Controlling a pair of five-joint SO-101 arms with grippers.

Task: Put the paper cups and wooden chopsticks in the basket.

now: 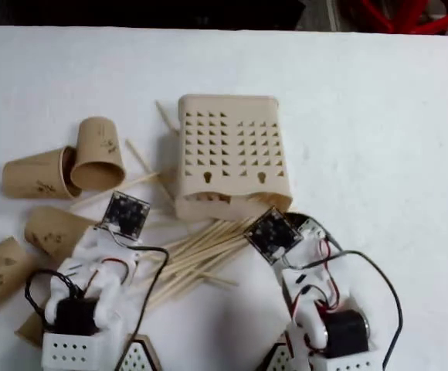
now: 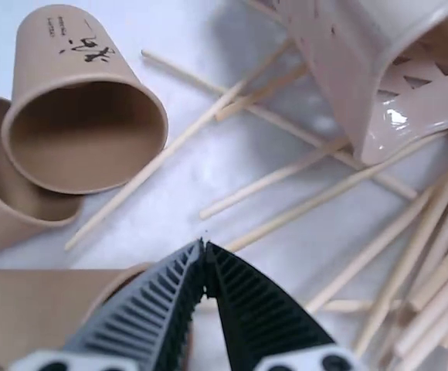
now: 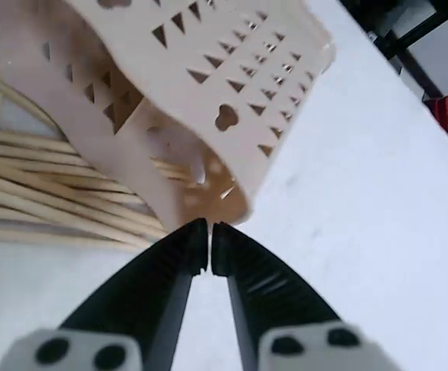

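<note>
While the 2 arms' jaws sit pressed together, chopsticks [image 1: 201, 253] lie btwn them, basket [image 1: 228, 139] just beyond.

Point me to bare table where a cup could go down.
Bare: the table right of the basket, and the far strip behind it. Crowded: paper cups left of the basket, chopsticks fanned in front of it.

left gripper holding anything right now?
No: in the left wrist view the left gripper is shut with nothing between its fingers, and the chopsticks lie loose beyond its tips.
</note>
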